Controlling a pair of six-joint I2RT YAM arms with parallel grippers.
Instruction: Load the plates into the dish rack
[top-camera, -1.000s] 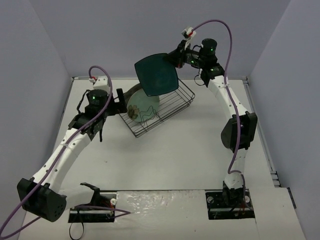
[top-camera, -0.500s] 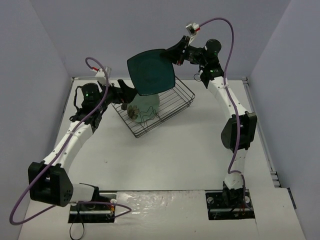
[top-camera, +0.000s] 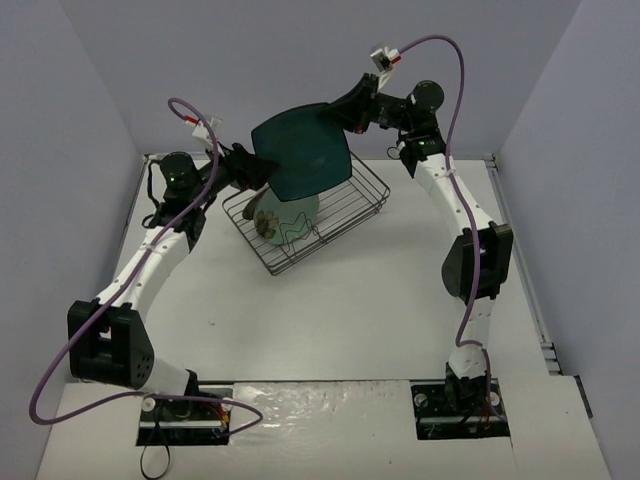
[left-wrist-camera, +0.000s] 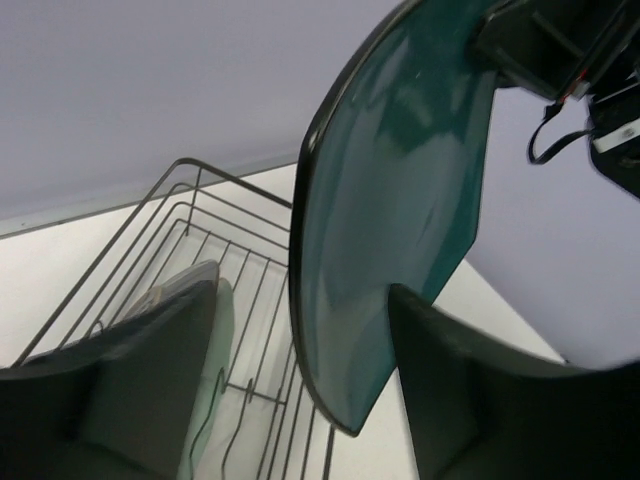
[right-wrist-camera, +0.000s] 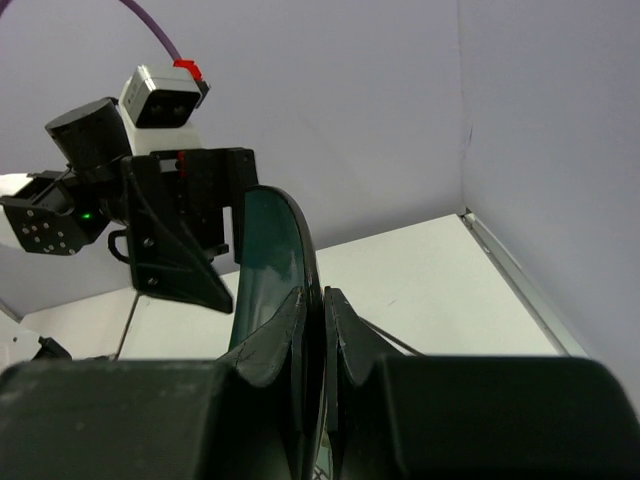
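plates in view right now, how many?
3. Dark teal plate held above the dish rack by the right gripper; mint-green plate and grey plate stand inside it.

The dark teal plate (left-wrist-camera: 400, 190), pinched in the right end effector (right-wrist-camera: 315, 300), has a glossy, smooth glazed face, with a soft pale sheen across it and a thin bright line along its rim. On either side of that rim, the left end effector (left-wrist-camera: 300, 300) has fingers that look like matt dark plastic. Below them the dish rack (left-wrist-camera: 190, 200) is thin dark wire, metal by the look, with a dull sheen. The mint-green plate (top-camera: 292, 212) standing in it is smooth, pale and slightly shiny. The surface (top-camera: 350, 300) beneath is white and matt. The purple cable (top-camera: 455, 80) behind the right end effector has a smooth sheath.
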